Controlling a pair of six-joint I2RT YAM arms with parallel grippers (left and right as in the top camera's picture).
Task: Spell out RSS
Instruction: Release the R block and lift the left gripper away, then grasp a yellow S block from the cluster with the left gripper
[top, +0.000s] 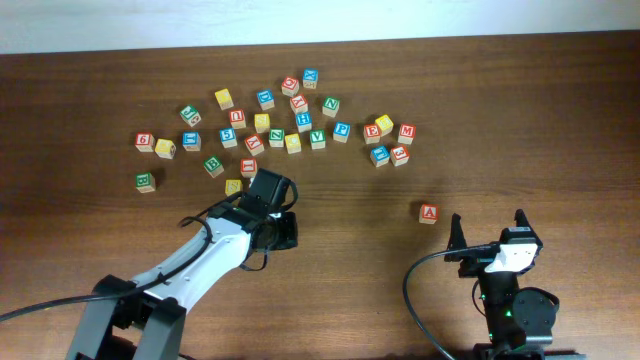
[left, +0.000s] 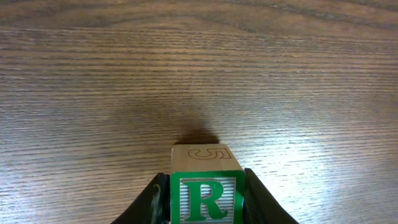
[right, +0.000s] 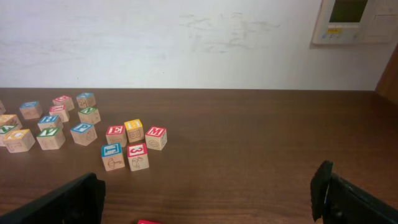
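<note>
My left gripper (left: 205, 196) is shut on a wooden block with a green R (left: 206, 198) on its face, held low over bare table. In the overhead view the left gripper (top: 283, 228) sits below the block cluster, hiding the R block. Several lettered blocks (top: 290, 120) lie scattered across the far middle of the table; which ones carry an S I cannot tell. My right gripper (top: 487, 232) is open and empty near the front right, just right of a red A block (top: 428, 212). The right wrist view shows its spread fingers (right: 208, 199).
A green block (top: 145, 182) lies alone at the left. Red, blue and yellow blocks (right: 130, 146) stand ahead and left of the right gripper. A white wall with a panel (right: 351, 22) borders the far edge.
</note>
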